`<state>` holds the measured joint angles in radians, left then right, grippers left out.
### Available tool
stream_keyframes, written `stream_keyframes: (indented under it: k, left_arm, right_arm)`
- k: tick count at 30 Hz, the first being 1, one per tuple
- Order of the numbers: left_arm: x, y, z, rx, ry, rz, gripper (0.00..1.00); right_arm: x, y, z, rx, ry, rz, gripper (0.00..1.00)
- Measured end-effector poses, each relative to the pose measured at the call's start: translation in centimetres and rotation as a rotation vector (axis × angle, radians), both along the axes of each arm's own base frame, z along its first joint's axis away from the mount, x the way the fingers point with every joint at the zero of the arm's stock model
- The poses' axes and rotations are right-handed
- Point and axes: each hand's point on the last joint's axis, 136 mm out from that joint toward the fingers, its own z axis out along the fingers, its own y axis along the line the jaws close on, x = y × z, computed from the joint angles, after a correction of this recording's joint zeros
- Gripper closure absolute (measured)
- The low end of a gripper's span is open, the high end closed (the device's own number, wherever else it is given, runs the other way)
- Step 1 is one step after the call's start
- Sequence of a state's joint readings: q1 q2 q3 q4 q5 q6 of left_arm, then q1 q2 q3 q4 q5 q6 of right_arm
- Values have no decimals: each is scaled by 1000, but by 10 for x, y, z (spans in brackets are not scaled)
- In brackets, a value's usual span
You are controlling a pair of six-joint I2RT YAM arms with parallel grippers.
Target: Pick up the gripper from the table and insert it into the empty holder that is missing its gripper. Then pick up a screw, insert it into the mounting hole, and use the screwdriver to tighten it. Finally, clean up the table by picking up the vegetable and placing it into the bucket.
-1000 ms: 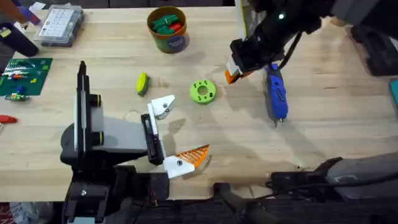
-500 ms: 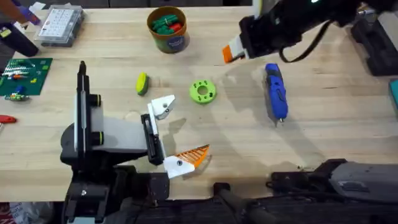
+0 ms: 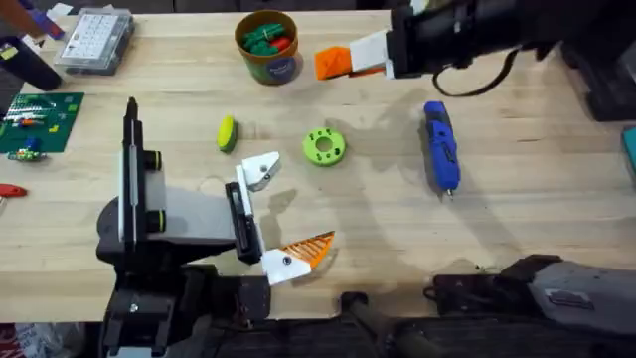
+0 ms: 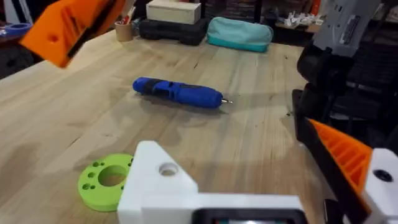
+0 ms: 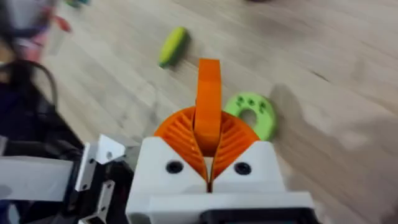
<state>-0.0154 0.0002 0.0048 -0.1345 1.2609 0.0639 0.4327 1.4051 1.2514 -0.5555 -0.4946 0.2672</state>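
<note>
My right gripper [image 3: 355,57] [image 5: 209,140] is shut on the orange gripper [image 3: 333,62] [image 5: 209,93] and holds it in the air near the bucket [image 3: 268,45]. The same orange gripper [image 4: 68,28] shows high up in the left wrist view. The white holder [image 3: 260,171] [image 4: 158,180] with its dark hole sits bare on the grey-and-black stand. Opposite it is the stand's orange ribbed finger [image 3: 308,249] [image 4: 345,155], so my left gripper [image 3: 288,211] stands open. The blue screwdriver [image 3: 441,144] [image 4: 177,92] lies on the table at the right. The yellow-green vegetable [image 3: 227,133] [image 5: 172,45] lies left of centre.
A lime-green disc [image 3: 323,146] [image 4: 106,180] [image 5: 252,112] lies between the holder and the screwdriver. A clear parts box [image 3: 94,40] and a green board [image 3: 35,119] sit at the far left. The bucket holds green and red pieces. A teal pouch [image 4: 239,32] lies at the table's right edge.
My right arm has lifted the orange gripper and carried it left and toward the far edge, from beside the screwdriver's top to near the bucket. The left side has not moved.
</note>
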Motion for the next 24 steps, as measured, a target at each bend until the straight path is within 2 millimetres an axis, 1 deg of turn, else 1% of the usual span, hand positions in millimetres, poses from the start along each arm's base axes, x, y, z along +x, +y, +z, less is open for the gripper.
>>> stream_keyframes:
  k: [4, 8, 12, 13, 17, 19, 20, 24]
  left_arm:
    - [0, 0, 0, 0, 1, 0, 10]
    - [0, 0, 0, 0, 0, 0, 10]
    - [0, 0, 0, 0, 1, 0, 10]
    - [0, 0, 0, 0, 0, 0, 10]
    - [0, 0, 0, 0, 1, 1, 10]
    - [0, 0, 0, 0, 0, 0, 10]
    - [0, 0, 0, 0, 0, 0, 10]
    - [0, 0, 0, 0, 0, 0, 10]
  right_arm:
    - [0, 6, -11, 190, 38, 52, 995]
    - [-6, 7, -20, 397, 71, 104, 995]
    - [-18, 1, -15, 577, 66, 164, 995]
    - [-22, 1, -11, 618, 54, 182, 996]
    - [-46, -2, 4, 736, 13, 260, 996]
    - [-57, -3, 5, 770, 61, 269, 996]
    - [-61, -4, 1, 779, 105, 267, 996]
    - [-71, -4, -21, 778, 306, 256, 996]
